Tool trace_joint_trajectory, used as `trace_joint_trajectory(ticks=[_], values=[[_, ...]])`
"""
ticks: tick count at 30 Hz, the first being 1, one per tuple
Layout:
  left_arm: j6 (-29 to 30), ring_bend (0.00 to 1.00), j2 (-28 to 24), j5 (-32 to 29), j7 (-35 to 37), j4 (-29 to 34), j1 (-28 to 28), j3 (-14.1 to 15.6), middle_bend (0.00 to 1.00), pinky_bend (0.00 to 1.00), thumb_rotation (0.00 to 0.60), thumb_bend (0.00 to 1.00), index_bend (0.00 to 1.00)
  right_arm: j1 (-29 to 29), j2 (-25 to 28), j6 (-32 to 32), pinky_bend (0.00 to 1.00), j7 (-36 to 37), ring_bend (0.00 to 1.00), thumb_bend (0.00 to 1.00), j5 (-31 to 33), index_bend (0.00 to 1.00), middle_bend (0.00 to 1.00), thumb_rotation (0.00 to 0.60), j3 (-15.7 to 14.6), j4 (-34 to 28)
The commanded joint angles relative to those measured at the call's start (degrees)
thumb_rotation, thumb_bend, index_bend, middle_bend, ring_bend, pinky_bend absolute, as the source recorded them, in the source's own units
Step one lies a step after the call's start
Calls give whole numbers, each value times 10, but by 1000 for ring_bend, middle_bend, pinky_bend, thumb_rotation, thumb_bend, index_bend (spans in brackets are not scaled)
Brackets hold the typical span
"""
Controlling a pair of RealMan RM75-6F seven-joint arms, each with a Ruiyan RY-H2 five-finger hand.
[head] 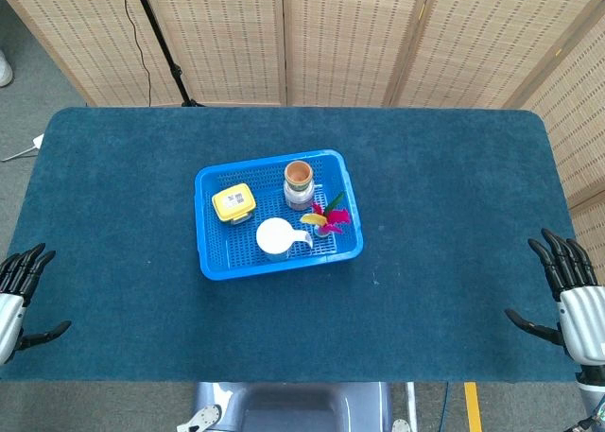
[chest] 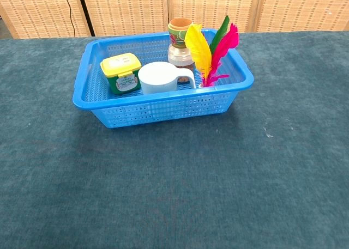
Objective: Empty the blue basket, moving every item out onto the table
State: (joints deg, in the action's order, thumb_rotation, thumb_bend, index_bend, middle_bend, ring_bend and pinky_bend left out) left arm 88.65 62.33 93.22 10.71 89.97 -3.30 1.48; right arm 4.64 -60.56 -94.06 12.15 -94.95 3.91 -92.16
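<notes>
Basket-emptying has not begun, so you start from rest: your left hand [head: 19,285] sits at the near left edge of the table [head: 454,215] and your right hand [head: 572,295] at the near right edge. Both hold nothing, their fingers spread apart. Only the head view shows them; the chest view shows neither.

Well apart from both hands, near the middle of the table, sits the blue basket [head: 213,267], with all its items inside. A yellow-lidded tub [chest: 121,72] stands toward the left side. A white mug [chest: 158,77] sits by the near wall, its handle [chest: 185,80] pointing right. Behind it is a stacked jar [chest: 181,42] with a terracotta-coloured top, and a feather shuttlecock [chest: 210,50] with yellow, pink and green plumes stands in the right near corner, just beside the mug handle and the jar.

My judgement is that you should take an outer item first. The tub looks easiest for your left hand: it stands clear of its neighbours, so come down from above and close across its sides. For your right hand, the shuttlecock is the nearest, but grip low at the base, not the feathers, and lift straight up so the plumes do not brush the jar. The jar looks tall and stacked, so it may topple if nudged. Set each item down on open cloth away from the basket rim.
</notes>
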Motion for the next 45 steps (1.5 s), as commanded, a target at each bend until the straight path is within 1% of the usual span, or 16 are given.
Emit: trace_joint_trajectory(ticks=[1, 17, 22, 24, 29, 31, 34, 36, 39, 42, 45], values=[[-3, 0, 0, 0, 0, -1, -2, 1, 0, 0, 600, 42, 0, 0, 0, 1, 0, -2, 0, 0, -1, 0, 0, 600, -1, -2], [-23, 0, -1, -4, 1, 4, -13, 0, 0, 0, 600, 42, 0, -2, 7, 0, 0, 14, 0, 0, 5, 0, 0, 600, 2, -1], [-31, 0, -6, 3, 9, 16, -29, -9, 0, 0, 600, 41, 0, 2, 6, 11, 0, 13, 0, 0, 13, 0, 0, 600, 3, 0], [-47, 0, -13, 8, 15, 26, -49, -19, 0, 0, 600, 42, 0, 2, 5, 14, 0, 11, 0, 0, 15, 0, 0, 600, 3, 0], [-143, 0, -57, -2, 41, 81, -129, -51, 0, 0, 600, 42, 0, 4, 4, 18, 0, 3, 0, 0, 19, 0, 0, 600, 4, -2], [-184, 0, -68, -23, 29, 98, -157, -66, 0, 0, 600, 42, 0, 4, 4, 19, 0, 2, 0, 0, 21, 0, 0, 600, 5, -2], [-257, 0, -66, -66, -3, 116, -207, -91, 0, 0, 600, 42, 0, 5, 3, 23, 0, 2, 0, 0, 24, 0, 0, 600, 6, 0], [-311, 0, -47, -106, -32, 114, -251, -114, 0, 0, 600, 42, 0, 6, 3, 27, 0, 2, 0, 0, 30, 0, 0, 600, 8, 1], [-364, 0, -19, -151, -65, 109, -296, -133, 0, 0, 600, 42, 0, 7, 3, 30, 0, 4, 0, 0, 37, 0, 0, 600, 11, 4], [-405, 0, 10, -197, -126, 95, -334, -138, 0, 0, 600, 41, 0, 9, 2, 35, 0, 6, 0, 0, 45, 0, 0, 600, 14, 6], [-436, 0, 51, -253, -182, 84, -371, -141, 0, 0, 600, 40, 0, 12, 1, 42, 0, 7, 0, 0, 51, 0, 0, 600, 17, 9]])
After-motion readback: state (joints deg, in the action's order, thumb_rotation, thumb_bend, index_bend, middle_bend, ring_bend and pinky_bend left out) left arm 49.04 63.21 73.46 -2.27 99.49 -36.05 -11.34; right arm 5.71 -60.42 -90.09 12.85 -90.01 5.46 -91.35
